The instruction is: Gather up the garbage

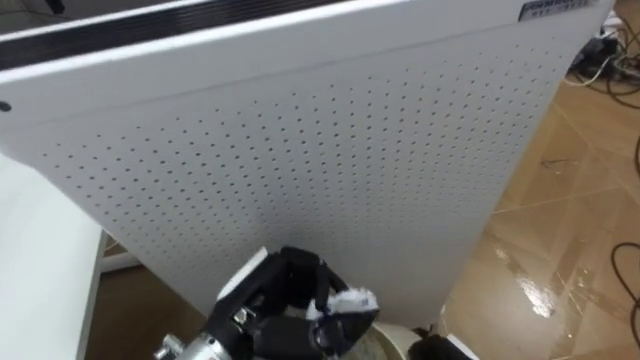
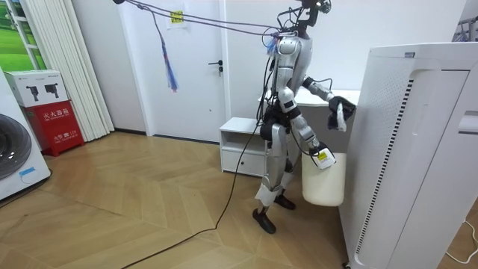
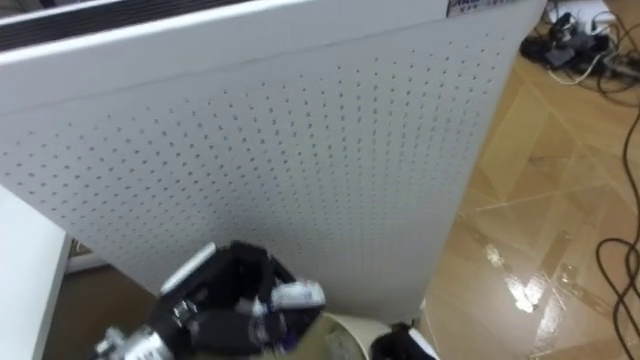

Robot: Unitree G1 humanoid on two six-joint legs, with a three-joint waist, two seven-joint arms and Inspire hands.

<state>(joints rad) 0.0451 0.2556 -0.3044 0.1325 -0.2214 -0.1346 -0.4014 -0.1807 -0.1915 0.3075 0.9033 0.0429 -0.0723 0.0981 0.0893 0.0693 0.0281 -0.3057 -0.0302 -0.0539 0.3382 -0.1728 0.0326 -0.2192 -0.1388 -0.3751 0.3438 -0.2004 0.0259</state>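
Ok, pick looks done: left hand [image 1: 287, 305] is clamped on a white paper scrap [image 1: 352, 300], held up just beside the perforated side of the big white purifier [image 1: 330, 160]. Cream bin [image 2: 323, 183] hangs lower at right hand [image 2: 320, 155]; can't tell that hand's grip. Eye views put the bin rim right under the scrap. Left to do, imo: drop scrap in bin. Clearance: purifier panel v. close ahead of the left hand, its corner edge off to robot's right. Open wood floor [image 1: 570, 230] beyond that edge, w/ cables [image 1: 605, 50]. Low white cabinet [image 2: 243, 142] near, behind the robot.
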